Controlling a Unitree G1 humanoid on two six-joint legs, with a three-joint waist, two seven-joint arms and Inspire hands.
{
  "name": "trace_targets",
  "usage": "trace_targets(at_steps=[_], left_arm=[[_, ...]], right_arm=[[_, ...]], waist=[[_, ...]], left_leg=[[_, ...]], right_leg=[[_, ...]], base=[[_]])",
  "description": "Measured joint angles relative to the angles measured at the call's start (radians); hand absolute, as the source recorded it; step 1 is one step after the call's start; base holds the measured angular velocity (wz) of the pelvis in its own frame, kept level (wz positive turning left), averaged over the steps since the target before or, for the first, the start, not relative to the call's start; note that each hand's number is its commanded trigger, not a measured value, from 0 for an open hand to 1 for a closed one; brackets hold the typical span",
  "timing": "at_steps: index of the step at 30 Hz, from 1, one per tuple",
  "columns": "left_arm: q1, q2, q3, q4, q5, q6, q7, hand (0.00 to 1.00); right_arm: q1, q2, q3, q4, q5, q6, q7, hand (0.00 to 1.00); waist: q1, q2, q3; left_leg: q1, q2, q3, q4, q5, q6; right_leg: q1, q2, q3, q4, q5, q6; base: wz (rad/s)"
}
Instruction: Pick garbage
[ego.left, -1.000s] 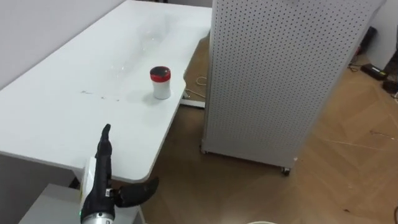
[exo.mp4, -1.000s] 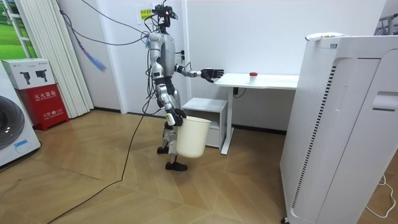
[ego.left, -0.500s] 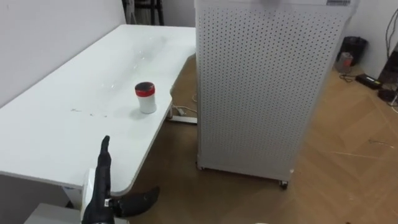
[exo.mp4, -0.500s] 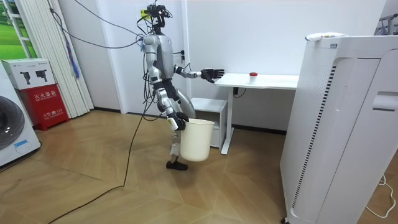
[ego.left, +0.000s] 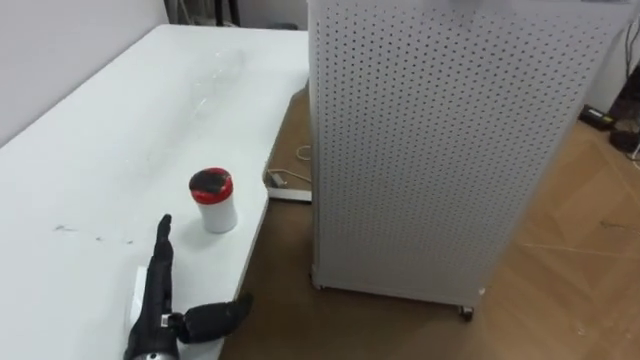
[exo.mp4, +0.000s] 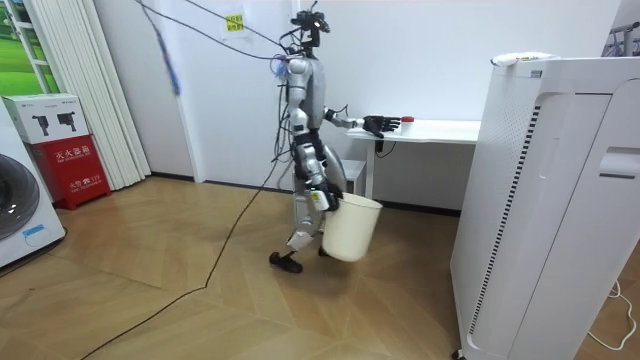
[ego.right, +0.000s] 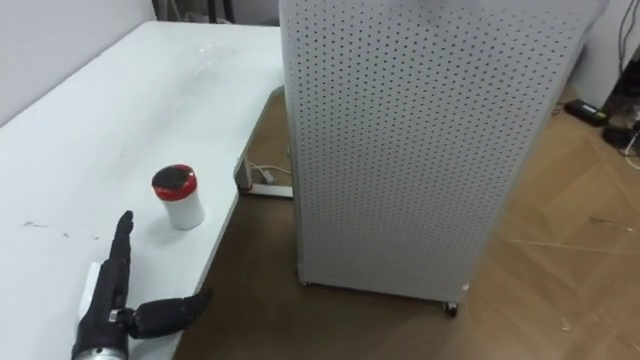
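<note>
Standing at the end of the white surface (ego.left: 90, 150), I hold my left hand (ego.left: 157, 298) low over it, released: the fingers are straight and pointing forward, the thumb is spread to the side, and nothing is in its grasp. The hand is flat and open like this because the piece of garbage I am after, a small white jar with a red lid (ego.left: 212, 199), stands upright a little ahead of the fingertips. It is apart from them and close to the surface's near edge, so the hand looks lined up to come round it, not yet to close. In the room view my right hand (exo.mp4: 319, 197) hangs at my hip, and as far as I can make out it is clenched on the rim of a white bucket (exo.mp4: 350, 228). I judge the bucket is carried low and mouth-up so the jar can be dropped into it once lifted. A tall perforated white cabinet (ego.left: 450, 150) stands on the wooden floor (ego.left: 560, 260) just beyond the surface's edge, which leaves me a narrow lane on that side. The jar's place near the edge means a clumsy nudge could tip it to the floor.
</note>
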Motion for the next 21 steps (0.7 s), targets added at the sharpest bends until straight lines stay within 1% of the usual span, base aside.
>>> trace_targets(at_steps=[1, 2, 3, 5, 6, 7, 8, 9, 10, 11, 12, 13, 14, 15, 16, 19, 21], left_arm=[[0.001, -0.001, -0.017, 0.005, 0.002, -0.008, 0.002, 0.00], [0.001, 0.000, -0.026, 0.005, 0.001, -0.008, 0.003, 0.00], [0.000, -0.001, -0.036, 0.005, 0.002, -0.010, 0.006, 0.00], [0.001, 0.000, -0.040, 0.006, 0.000, -0.015, 0.017, 0.00], [0.000, 0.002, -0.041, 0.006, -0.004, -0.017, 0.019, 0.00], [-0.001, 0.002, -0.043, 0.005, -0.008, -0.021, 0.019, 0.00], [-0.001, 0.003, -0.043, 0.004, -0.006, -0.023, 0.019, 0.00], [-0.004, 0.004, -0.042, 0.004, 0.000, -0.024, 0.019, 0.00], [-0.001, 0.005, -0.040, 0.005, 0.002, -0.025, 0.023, 0.00], [0.002, 0.007, -0.039, 0.008, 0.002, -0.025, 0.029, 0.00], [0.007, 0.012, -0.045, 0.012, 0.002, -0.025, 0.037, 0.00], [0.005, 0.017, -0.044, 0.012, 0.003, -0.025, 0.048, 0.00], [0.005, 0.022, -0.043, 0.012, 0.003, -0.025, 0.052, 0.00], [0.006, 0.028, -0.042, 0.014, 0.002, -0.025, 0.065, 0.00], [0.007, 0.028, -0.043, 0.014, 0.001, -0.025, 0.074, 0.00], [0.014, 0.028, -0.039, 0.014, 0.001, -0.025, 0.087, 0.00], [0.013, 0.028, -0.027, 0.013, 0.002, -0.025, 0.087, 0.00]], right_arm=[[-0.009, -0.002, 0.000, -0.003, 0.001, -0.002, -0.002, 1.00], [-0.014, -0.002, 0.003, -0.003, 0.002, -0.004, -0.003, 1.00], [-0.023, -0.001, 0.003, -0.004, 0.003, -0.009, -0.002, 1.00], [-0.038, -0.004, 0.004, -0.007, 0.004, -0.013, 0.005, 1.00], [-0.037, -0.005, 0.004, -0.014, 0.004, -0.019, 0.011, 1.00], [-0.035, -0.005, 0.004, -0.025, 0.003, -0.020, 0.011, 1.00], [-0.035, -0.004, 0.004, -0.025, 0.002, -0.020, 0.010, 1.00], [-0.032, -0.003, 0.004, -0.024, -0.004, -0.020, 0.009, 1.00], [-0.029, -0.004, 0.004, -0.021, -0.011, -0.020, 0.007, 1.00], [-0.027, -0.005, 0.003, -0.019, -0.013, -0.020, 0.006, 1.00], [-0.018, -0.007, 0.003, -0.013, -0.014, -0.021, 0.003, 1.00], [-0.017, -0.007, 0.005, -0.012, -0.013, -0.021, 0.001, 1.00], [-0.018, -0.006, 0.005, -0.012, -0.013, -0.021, 0.002, 1.00], [-0.018, -0.006, 0.006, -0.012, -0.014, -0.021, 0.005, 1.00], [-0.014, -0.008, 0.007, -0.012, -0.017, -0.020, 0.011, 1.00], [-0.008, -0.009, 0.018, -0.012, -0.026, -0.018, 0.020, 1.00], [-0.008, -0.009, 0.022, -0.015, -0.048, -0.010, 0.031, 1.00]], waist=[[0.004, 0.006, 0.0013], [0.004, 0.012, 0.0037], [0.003, 0.025, 0.0081], [0.003, 0.035, 0.0095], [-0.002, 0.039, 0.0086], [0.000, 0.043, 0.0076], [-0.001, 0.045, 0.0083], [-0.004, 0.045, 0.0084], [0.001, 0.039, 0.0087], [-0.002, 0.041, 0.0092], [-0.006, 0.048, 0.0061], [0.001, 0.055, 0.0033], [-0.002, 0.056, 0.0026], [-0.004, 0.053, 0.0049], [-0.004, 0.051, 0.0062], [-0.002, 0.042, 0.0099], [-0.005, 0.036, 0.0078]], left_leg=[[0.026, -0.005, -0.001, -0.001, -0.023, 0.008], [0.040, -0.006, -0.012, -0.003, -0.032, 0.010], [0.063, -0.007, -0.039, -0.015, -0.045, 0.012], [0.087, -0.004, -0.052, -0.049, -0.046, 0.013], [0.098, -0.002, -0.067, -0.065, -0.046, 0.013], [0.107, 0.004, -0.082, -0.076, -0.047, 0.010], [0.110, 0.007, -0.091, -0.077, -0.049, 0.007], [0.116, 0.008, -0.108, -0.081, -0.053, 0.001], [0.132, 0.007, -0.113, -0.090, -0.058, -0.008], [0.139, 0.007, -0.123, -0.090, -0.062, -0.014], [0.152, 0.017, -0.146, -0.093, -0.068, -0.027], [0.160, 0.033, -0.154, -0.105, -0.070, -0.039], [0.161, 0.040, -0.157, -0.108, -0.070, -0.044], [0.170, 0.050, -0.160, -0.117, -0.068, -0.052], [0.178, 0.058, -0.163, -0.130, -0.069, -0.058], [0.208, 0.070, -0.159, -0.171, -0.067, -0.067], [0.212, 0.073, -0.159, -0.185, -0.064, -0.071]], right_leg=[[-0.020, -0.018, -0.021, 0.070, 0.060, 0.016], [-0.029, -0.022, -0.032, 0.095, 0.091, 0.020], [-0.042, -0.024, -0.048, 0.116, 0.116, 0.025], [-0.105, -0.037, -0.049, 0.126, 0.086, 0.018], [-0.146, -0.045, -0.049, 0.091, 0.063, 0.015], [-0.177, -0.053, -0.053, 0.012, 0.053, 0.016], [-0.189, -0.055, -0.055, -0.040, 0.053, 0.016], [-0.200, -0.063, -0.058, -0.162, 0.062, 0.016], [-0.206, -0.068, -0.052, -0.286, 0.122, 0.022], [-0.203, -0.067, -0.052, -0.310, 0.193, 0.033], [-0.176, -0.051, -0.063, -0.345, 0.200, 0.030], [-0.153, -0.027, -0.074, -0.371, 0.209, 0.018], [-0.146, -0.018, -0.079, -0.382, 0.213, 0.013], [-0.130, -0.008, -0.085, -0.402, 0.217, 0.007], [-0.115, 0.004, -0.087, -0.420, 0.219, 0.003], [-0.084, 0.021, -0.086, -0.456, 0.225, -0.002], [-0.077, 0.029, -0.085, -0.477, 0.231, -0.004]], base=[[0.10], [0.16], [0.16], [0.17], [0.30], [0.34], [0.38], [0.29], [0.28], [0.29], [0.21], [0.18], [0.03], [0.09], [0.06], [-0.04], [-0.05]])
